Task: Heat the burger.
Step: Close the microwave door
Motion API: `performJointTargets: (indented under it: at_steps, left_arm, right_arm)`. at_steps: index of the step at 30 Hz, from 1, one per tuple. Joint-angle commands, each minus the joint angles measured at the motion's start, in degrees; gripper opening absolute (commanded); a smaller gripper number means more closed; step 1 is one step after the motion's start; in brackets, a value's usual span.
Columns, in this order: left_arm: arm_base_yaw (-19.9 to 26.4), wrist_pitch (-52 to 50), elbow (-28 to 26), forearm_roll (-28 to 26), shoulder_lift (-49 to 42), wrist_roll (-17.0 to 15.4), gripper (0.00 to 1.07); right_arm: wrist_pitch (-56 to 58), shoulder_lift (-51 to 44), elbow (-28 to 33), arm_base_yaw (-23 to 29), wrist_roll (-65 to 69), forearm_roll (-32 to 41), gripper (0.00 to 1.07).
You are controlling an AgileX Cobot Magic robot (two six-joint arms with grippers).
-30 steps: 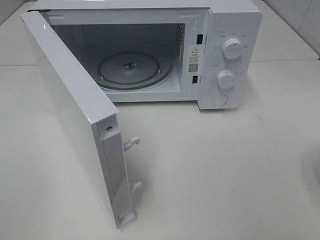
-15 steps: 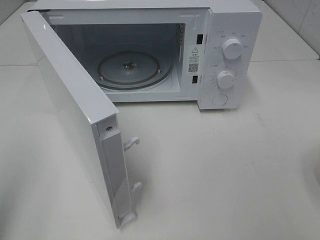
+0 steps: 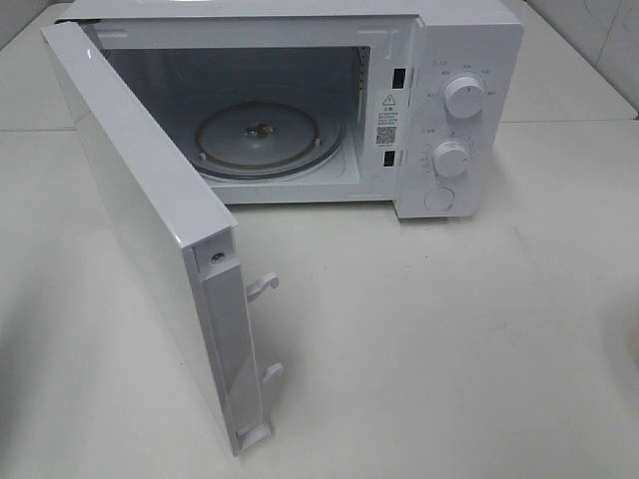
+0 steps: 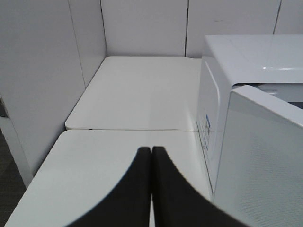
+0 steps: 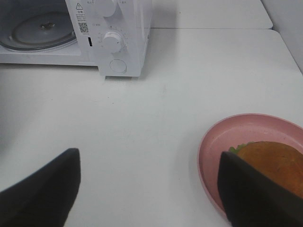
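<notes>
Exterior high: white microwave point(image 3: 439, 60) at the back of the table point(image 3: 449, 339), door point(image 3: 150, 220) swung wide toward the left. Glass turntable point(image 3: 265, 140) bare inside. Two knobs point(image 3: 464, 97) and a round button on the right panel. No arm, no burger in this view.

Left wrist: left hand point(image 4: 151, 156) with its fingers point(image 4: 135, 189) pressed together, pinching nothing, above the table edge. Microwave side and open door just beside it. White wall panels behind.

Right wrist: right hand point(image 5: 147, 175) spread wide, low over the table. Burger point(image 5: 274, 163) sits on a pink plate point(image 5: 227, 137), partly hidden behind one finger point(image 5: 253, 194); green filling shows at its rim. Contact between finger and plate: cannot tell. Plate well apart from the microwave, on its knob side.
</notes>
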Motion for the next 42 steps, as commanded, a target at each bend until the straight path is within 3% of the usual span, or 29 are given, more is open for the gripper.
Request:
performJointTargets:
  at_steps: [1, 7, 8, 10, 12, 15, 17, 20, 22, 26, 28, 33, 42]
  left_arm:
    - [0.1, -12.7, 4.1, -0.5, 3.6, -1.7, 0.00]
    - [0.1, -24.6, 7.7, 2.6, 10.5, -7.3, 0.00]
    - [0.1, -28.6, 8.2, 7.1, 13.8, -10.2, 0.00]
    - [0.1, -30.1, 8.2, 9.5, 15.2, -11.6, 0.00]
    - [0.1, -36.8, 8.2, 21.7, 22.0, -19.7, 0.00]
    - [0.1, -38.0, 8.2, 24.6, 23.3, -21.3, 0.00]
    - [0.1, -43.4, 8.2, 32.7, 29.0, -25.0, 0.00]
    - [0.1, -44.3, 8.1, 33.6, 30.5, -25.2, 0.00]
    - [0.1, -47.8, 6.2, 37.3, 36.1, -26.8, 0.00]
    - [-1.1, -48.2, 4.0, 37.6, 39.5, -27.5, 0.00]
    - [-4.8, -48.1, 1.4, 37.9, 42.9, -27.0, 0.00]
    - [-8.8, -46.0, -2.0, 36.4, 47.0, -24.5, 0.00]
    - [-14.3, -46.2, -6.6, 36.0, 54.1, -24.5, 0.00]
  right_arm:
    - [-0.6, -1.5, 0.2, -0.3, 0.4, 0.0, 0.76]
    - [-0.6, -1.5, 0.2, -0.3, 0.4, 0.0, 0.76]
    - [-0.6, -1.5, 0.2, -0.3, 0.4, 0.0, 0.76]
    - [-0.6, -1.5, 0.2, -0.3, 0.4, 0.0, 0.76]
    - [-0.6, -1.5, 0.2, -0.3, 0.4, 0.0, 0.76]
    - [-0.6, -1.5, 0.2, -0.3, 0.4, 0.0, 0.76]
    - [-0.6, -1.5, 0.2, -0.3, 0.4, 0.0, 0.76]
    - [-0.6, -1.5, 0.2, -0.3, 0.4, 0.0, 0.76]
    - [-0.6, -1.5, 0.2, -0.3, 0.4, 0.0, 0.76]
    - [-0.6, -1.5, 0.2, -0.3, 0.4, 0.0, 0.76]
    - [-0.6, -1.5, 0.2, -0.3, 0.4, 0.0, 0.76]
    - [-0.6, -1.5, 0.2, -0.3, 0.4, 0.0, 0.76]
    - [-0.6, -1.5, 0.2, -0.3, 0.4, 0.0, 0.76]
